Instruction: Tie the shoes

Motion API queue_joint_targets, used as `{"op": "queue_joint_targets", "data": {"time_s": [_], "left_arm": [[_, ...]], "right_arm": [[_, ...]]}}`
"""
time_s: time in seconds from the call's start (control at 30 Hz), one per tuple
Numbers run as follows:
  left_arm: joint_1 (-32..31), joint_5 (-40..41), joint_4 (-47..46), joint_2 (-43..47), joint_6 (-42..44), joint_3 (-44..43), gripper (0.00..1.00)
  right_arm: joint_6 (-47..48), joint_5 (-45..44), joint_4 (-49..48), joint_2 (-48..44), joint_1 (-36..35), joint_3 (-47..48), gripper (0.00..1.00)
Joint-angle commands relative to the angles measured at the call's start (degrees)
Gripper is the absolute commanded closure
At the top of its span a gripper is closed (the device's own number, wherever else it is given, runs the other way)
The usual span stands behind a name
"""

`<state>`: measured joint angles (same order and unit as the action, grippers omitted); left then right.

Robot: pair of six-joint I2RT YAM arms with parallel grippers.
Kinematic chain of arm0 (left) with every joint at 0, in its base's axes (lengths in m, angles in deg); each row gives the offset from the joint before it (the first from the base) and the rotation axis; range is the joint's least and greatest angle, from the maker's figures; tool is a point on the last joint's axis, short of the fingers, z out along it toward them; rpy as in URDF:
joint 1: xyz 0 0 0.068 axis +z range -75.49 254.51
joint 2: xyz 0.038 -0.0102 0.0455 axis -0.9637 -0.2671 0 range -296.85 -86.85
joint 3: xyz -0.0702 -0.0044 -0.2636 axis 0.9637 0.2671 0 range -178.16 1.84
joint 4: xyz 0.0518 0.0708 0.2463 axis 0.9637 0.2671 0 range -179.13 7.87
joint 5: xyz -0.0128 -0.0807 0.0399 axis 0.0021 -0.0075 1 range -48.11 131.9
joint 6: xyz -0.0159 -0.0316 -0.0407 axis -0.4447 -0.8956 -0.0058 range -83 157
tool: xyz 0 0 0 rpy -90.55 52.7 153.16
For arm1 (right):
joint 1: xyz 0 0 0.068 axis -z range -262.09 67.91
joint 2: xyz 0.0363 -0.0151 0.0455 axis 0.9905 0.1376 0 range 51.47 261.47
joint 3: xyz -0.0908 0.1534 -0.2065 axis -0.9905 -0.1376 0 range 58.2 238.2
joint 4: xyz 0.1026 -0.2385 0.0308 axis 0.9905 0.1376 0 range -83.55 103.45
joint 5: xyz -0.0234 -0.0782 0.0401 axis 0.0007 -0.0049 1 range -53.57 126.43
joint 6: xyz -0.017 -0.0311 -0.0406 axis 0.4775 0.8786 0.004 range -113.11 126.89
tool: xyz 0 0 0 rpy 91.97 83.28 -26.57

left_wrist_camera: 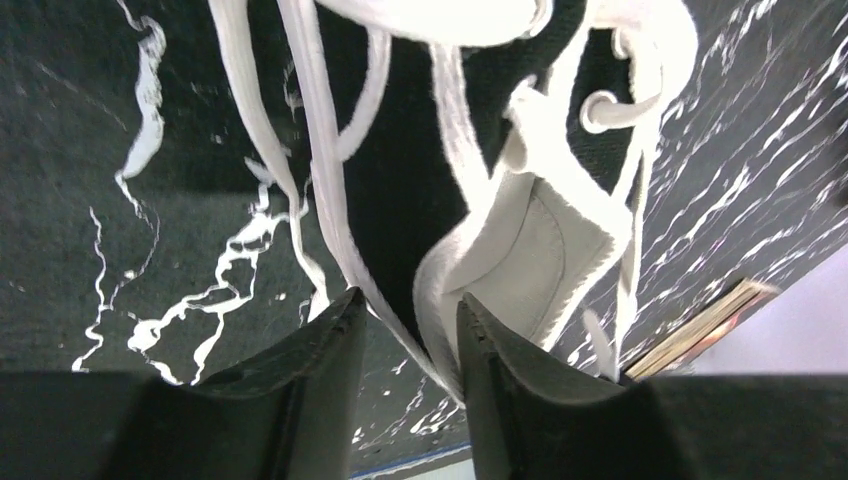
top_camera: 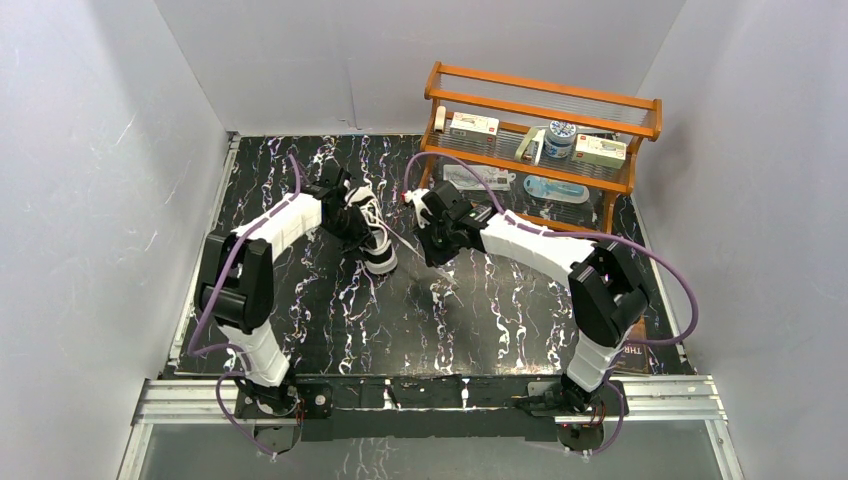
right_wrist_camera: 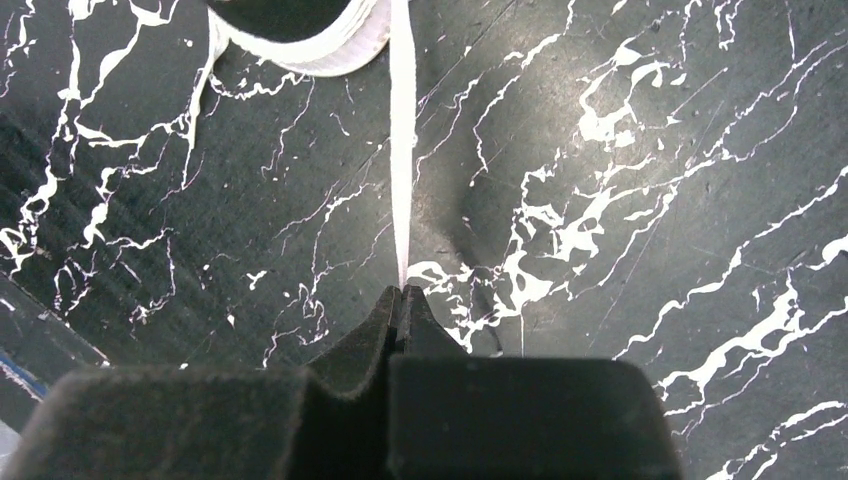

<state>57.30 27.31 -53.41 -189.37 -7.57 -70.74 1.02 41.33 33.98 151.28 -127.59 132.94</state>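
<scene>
- Top view: the black sneaker (top_camera: 377,238) stood on the marbled table (top_camera: 480,320). The wooden rack (top_camera: 545,150) was to its right, the left gripper (top_camera: 355,222) against its left side and the right gripper (top_camera: 425,250) just right of it.
- Left wrist view: the left gripper's (left_wrist_camera: 410,305) fingers stood apart. A white lace (left_wrist_camera: 310,150) and the sneaker's (left_wrist_camera: 400,180) white-lined collar ran down between them.
- Right wrist view: the right gripper (right_wrist_camera: 403,292) was pressed together, pinching a lace (right_wrist_camera: 402,150) stretched straight from the sneaker (right_wrist_camera: 330,45).
</scene>
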Motion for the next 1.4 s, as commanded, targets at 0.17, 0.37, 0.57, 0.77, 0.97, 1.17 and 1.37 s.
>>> {"op": "queue_joint_targets", "data": {"time_s": [0.17,0.37,0.57,0.77,0.97,1.17,1.37], "left_arm": [[-6.18,-9.42,0.5,13.38,-3.11,9.2,0.73],[-15.99,-9.65,-0.34,19.33,-9.41,12.63,0.73],[-19.42,-10.76,-0.2,22.62,-10.63,14.92,0.73],[-19.44,-5.74,5.87,25.68,-8.2,12.86,0.55],[-17.79,3.97,9.06,24.56,-11.58,7.9,0.2],[-13.02,7.14,4.26,18.96,-16.24,8.56,0.21],[-13.78,2.58,1.8,8.45,-10.54,6.44,0.4]], "right_arm": [[-3.45,1.82,7.95,-9.93,0.23,-0.42,1.0],[-5.47,0.44,11.75,-16.86,0.23,-4.2,1.0],[-9.04,1.51,13.44,-25.79,0.23,-11.05,1.0],[-11.01,4.34,13.08,-31.2,0.23,-15.22,1.0],[-9.8,4.3,12.7,-27.78,0.23,-10.77,1.0],[-9.6,3.45,11.49,-27.68,0.23,-9.15,1.0],[-9.37,3.54,10.79,-28.38,0.23,-9.5,1.0]]}}
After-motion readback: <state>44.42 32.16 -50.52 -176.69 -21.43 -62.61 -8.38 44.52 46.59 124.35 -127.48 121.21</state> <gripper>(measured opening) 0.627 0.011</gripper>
